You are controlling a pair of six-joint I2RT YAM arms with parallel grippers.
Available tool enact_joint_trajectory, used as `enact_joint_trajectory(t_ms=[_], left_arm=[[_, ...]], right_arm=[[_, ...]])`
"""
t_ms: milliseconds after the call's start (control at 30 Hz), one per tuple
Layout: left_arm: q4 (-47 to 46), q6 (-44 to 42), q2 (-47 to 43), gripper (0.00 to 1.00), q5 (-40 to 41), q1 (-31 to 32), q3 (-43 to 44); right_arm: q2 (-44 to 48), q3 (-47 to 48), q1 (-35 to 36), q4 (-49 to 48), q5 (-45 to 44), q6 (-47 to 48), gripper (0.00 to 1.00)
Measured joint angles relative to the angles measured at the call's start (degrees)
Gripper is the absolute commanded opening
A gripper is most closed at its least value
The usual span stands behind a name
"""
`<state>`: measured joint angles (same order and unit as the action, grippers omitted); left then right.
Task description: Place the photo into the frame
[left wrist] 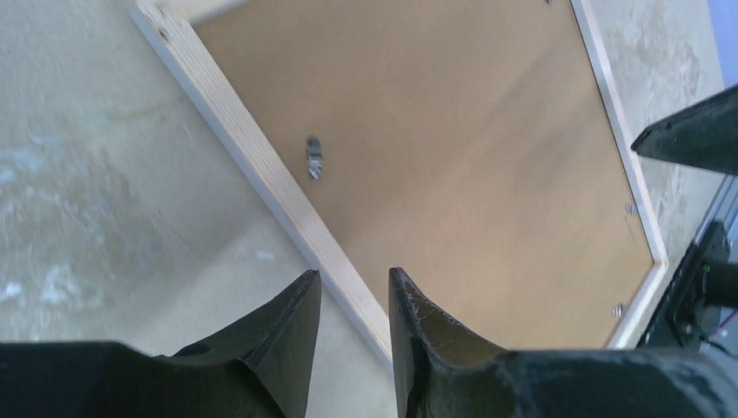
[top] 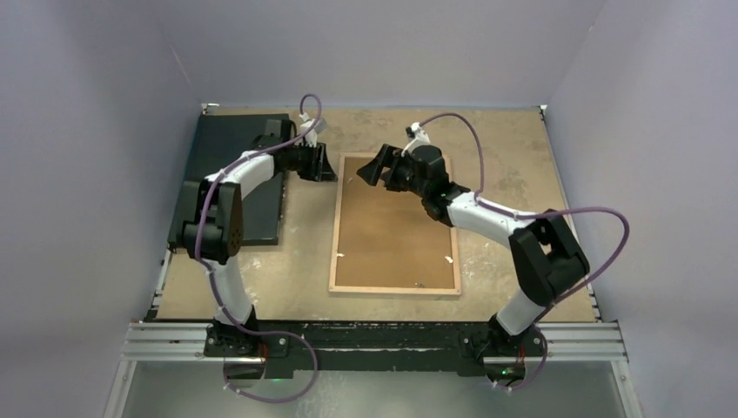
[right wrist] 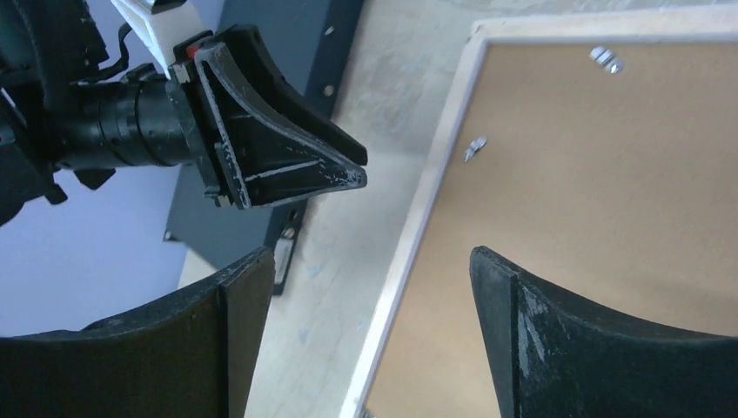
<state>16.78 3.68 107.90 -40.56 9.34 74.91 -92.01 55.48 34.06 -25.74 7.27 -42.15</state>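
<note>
The frame (top: 334,228) lies face down on the table, its light wooden back rails up. A brown fibreboard backing panel (top: 396,235) fills it. The photo is hidden or out of view. My left gripper (top: 324,165) hovers at the frame's far left corner. In the left wrist view it (left wrist: 352,279) is narrowly open, and the wooden rail (left wrist: 261,174) runs under the gap. My right gripper (top: 370,170) is wide open and empty. In the right wrist view it (right wrist: 370,257) stands over the left rail (right wrist: 426,200) and the panel (right wrist: 592,174).
A flat black board (top: 235,174) lies at the far left of the table, under the left arm. Small metal turn clips (left wrist: 314,158) (right wrist: 474,148) sit on the backing near the rails. The two grippers are close together, with the left gripper's fingers (right wrist: 296,165) showing in the right wrist view.
</note>
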Motion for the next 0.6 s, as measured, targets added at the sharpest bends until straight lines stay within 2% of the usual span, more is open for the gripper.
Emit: enact_joint_trajectory(t_ms=[100, 233, 333, 600], left_arm=[[-2.27, 2.51, 5.75, 0.26, -0.22, 0.09, 3.93], [-2.82, 4.76, 10.29, 0.18, -0.13, 0.09, 3.93], [-3.45, 6.01, 11.30, 0.11, -0.22, 0.09, 2.95], [-7.04, 7.78, 11.28, 0.05, -2.05, 0.00, 1.11]], right_arm=[[-5.55, 4.81, -1.31, 1.05, -0.17, 0.81, 0.76], [-13.77, 9.57, -1.60, 1.42, 1.03, 0.74, 0.72], [-18.64, 11.43, -1.62, 1.36, 2.25, 0.28, 0.71], [-27.41, 16.17, -1.62, 0.00, 4.61, -1.60, 0.70]])
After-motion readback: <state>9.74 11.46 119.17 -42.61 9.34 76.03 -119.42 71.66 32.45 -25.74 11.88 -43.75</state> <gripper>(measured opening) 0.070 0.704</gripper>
